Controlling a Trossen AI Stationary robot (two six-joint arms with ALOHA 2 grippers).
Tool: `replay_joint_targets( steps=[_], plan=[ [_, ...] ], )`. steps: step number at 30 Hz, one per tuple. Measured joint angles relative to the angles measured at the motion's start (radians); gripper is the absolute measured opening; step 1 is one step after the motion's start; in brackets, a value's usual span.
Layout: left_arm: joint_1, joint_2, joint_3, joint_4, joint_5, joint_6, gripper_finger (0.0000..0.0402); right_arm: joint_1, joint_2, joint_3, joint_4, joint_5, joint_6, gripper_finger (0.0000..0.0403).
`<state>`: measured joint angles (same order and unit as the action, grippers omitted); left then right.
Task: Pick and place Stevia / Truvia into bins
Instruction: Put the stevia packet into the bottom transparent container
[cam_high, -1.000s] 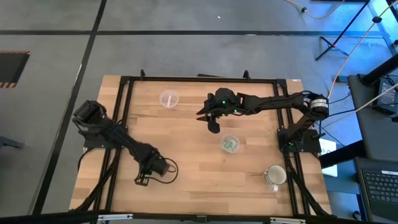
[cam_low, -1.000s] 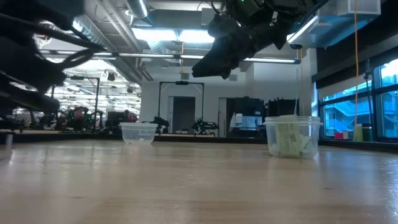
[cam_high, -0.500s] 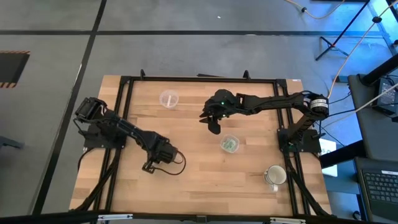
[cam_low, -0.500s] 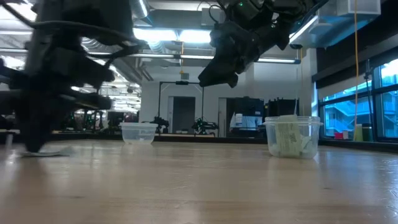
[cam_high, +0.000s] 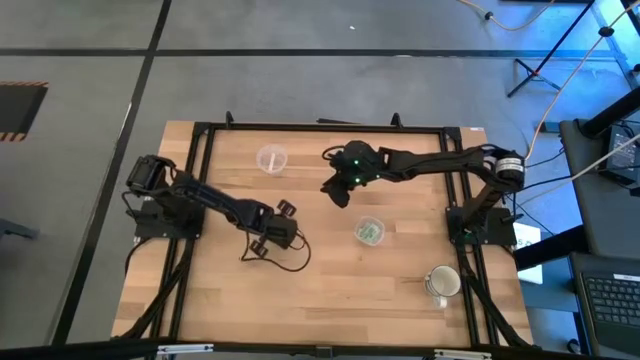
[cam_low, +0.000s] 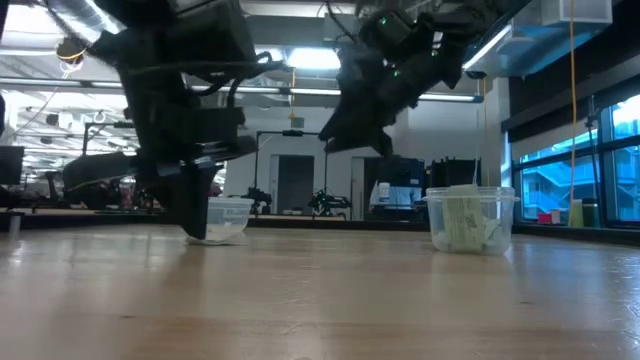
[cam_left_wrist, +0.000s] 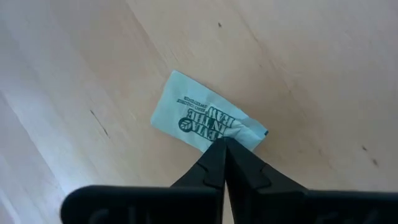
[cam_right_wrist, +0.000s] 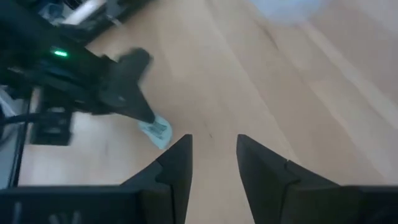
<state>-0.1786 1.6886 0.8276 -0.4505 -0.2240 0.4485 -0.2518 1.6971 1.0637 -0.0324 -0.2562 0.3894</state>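
One light green Stevia packet hangs at my left gripper, which is shut on it above the middle of the table. My right gripper is open, raised over the table's far middle, and looks down at that packet. A clear cup to the right holds several green packets. A second clear cup stands near the far edge; no packets show in it. My left gripper pinches the packet between its two fingertips at one crumpled short end, coming from above and pointing down. The packet's other end hangs slanted below the fingers, close over the wood; whether it touches the table, I cannot tell.
A whitish mug with a handle stands near the table's near right corner. The left arm's cable loops over the wood beside its gripper. A black frame borders the table. Bare wood lies between the two cups.
My left gripper has travelled from the near left of the table toward the far right, to the middle. Half a second ago, in the low view, the packet was already held in it. My right gripper has come down slightly.
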Motion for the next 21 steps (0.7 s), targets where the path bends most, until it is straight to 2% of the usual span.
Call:
replay_joint_targets(
  steps=[7, 13, 21],
  plan=[
    [0.038, 0.001, 0.000, 0.054, 0.020, 0.083, 0.0002, -0.014, 0.119, 0.000, 0.068, -0.001, 0.026, 0.0129],
    [0.071, 0.002, -0.001, 0.135, 0.029, 0.146, 0.0002, -0.013, 0.147, 0.000, 0.085, -0.009, 0.016, 0.0130],
    [0.132, 0.017, -0.002, 0.212, 0.037, 0.194, 0.0002, 0.015, 0.152, 0.000, 0.084, -0.012, 0.078, 0.0167]
  ],
)
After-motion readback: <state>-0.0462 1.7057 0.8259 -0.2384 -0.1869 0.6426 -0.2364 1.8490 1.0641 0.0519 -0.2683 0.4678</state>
